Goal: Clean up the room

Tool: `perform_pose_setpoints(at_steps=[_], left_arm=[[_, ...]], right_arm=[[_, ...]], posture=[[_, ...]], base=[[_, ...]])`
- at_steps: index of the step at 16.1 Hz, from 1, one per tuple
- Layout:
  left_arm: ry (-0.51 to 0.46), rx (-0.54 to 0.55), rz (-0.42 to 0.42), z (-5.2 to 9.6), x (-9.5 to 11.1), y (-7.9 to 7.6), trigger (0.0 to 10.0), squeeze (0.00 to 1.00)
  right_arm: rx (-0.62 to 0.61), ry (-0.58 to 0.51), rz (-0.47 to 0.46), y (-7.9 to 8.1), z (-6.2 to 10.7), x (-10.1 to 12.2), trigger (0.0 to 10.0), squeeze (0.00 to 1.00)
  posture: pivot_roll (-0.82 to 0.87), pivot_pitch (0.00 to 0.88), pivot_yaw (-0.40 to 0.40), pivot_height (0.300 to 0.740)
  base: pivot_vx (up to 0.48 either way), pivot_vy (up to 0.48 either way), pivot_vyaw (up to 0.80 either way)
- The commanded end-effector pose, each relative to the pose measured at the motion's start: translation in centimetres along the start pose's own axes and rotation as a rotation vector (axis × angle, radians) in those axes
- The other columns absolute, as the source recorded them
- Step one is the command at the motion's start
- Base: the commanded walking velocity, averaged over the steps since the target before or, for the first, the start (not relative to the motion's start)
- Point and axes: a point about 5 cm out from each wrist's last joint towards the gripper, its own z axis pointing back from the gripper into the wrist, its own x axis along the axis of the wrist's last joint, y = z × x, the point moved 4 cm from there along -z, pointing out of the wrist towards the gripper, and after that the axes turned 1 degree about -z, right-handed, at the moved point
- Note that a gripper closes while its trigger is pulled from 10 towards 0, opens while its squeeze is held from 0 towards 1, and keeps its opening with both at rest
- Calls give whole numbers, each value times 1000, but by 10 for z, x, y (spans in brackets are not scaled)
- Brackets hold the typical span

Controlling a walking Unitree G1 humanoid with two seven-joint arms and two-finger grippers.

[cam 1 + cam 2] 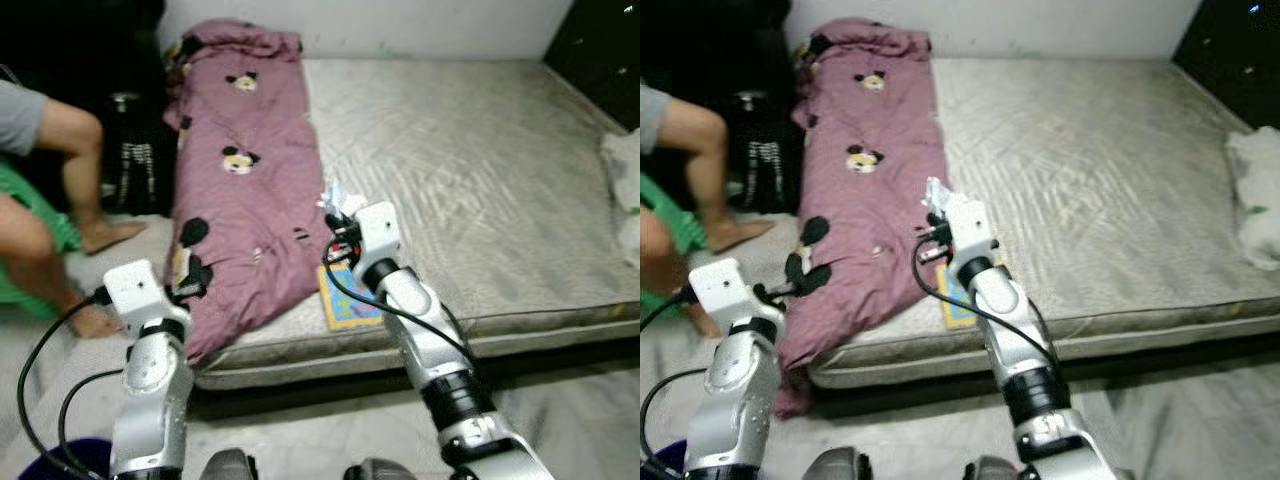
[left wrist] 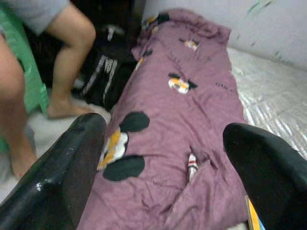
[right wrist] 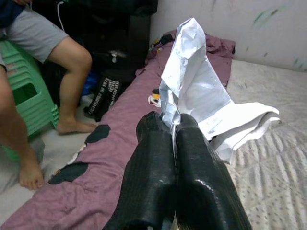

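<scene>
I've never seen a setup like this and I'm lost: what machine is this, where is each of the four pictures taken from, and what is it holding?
This is a humanoid robot with two silver arms, each ending in a gripper of two long black fingers. The two wide pictures come from the two eyes of a camera on its head, looking down at a bare grey quilted mattress. A mauve blanket with cartoon mouse prints lies along the mattress's left side, and a flat colourful booklet lies near the front edge.

The other two pictures come from cameras on the wrists, looking along each gripper's fingers. The right gripper is shut on a crumpled white piece of paper, held above the mattress. The left gripper is open and empty, facing the blanket.

A person's bare legs and a green plastic stool are at the left.
</scene>
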Motion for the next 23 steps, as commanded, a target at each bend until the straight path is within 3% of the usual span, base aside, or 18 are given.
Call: perform_pose_setpoints(at_steps=[1,17,23], left_arm=[[-38,-24,-15,0,8,-7,10000,0],[-79,2,-51,3,13,0,10000,0],[-105,28,-70,6,17,2,10000,0]], right_arm=[[-11,-15,18,-5,1,3,10000,0],[-3,-21,3,0,-1,3,10000,0],[59,-46,-8,18,-14,10,10000,0]], posture=[[-34,39,-33,740],[-18,7,-25,740],[35,0,-52,740]], base=[[0,0,800],[0,0,800],[0,0,800]])
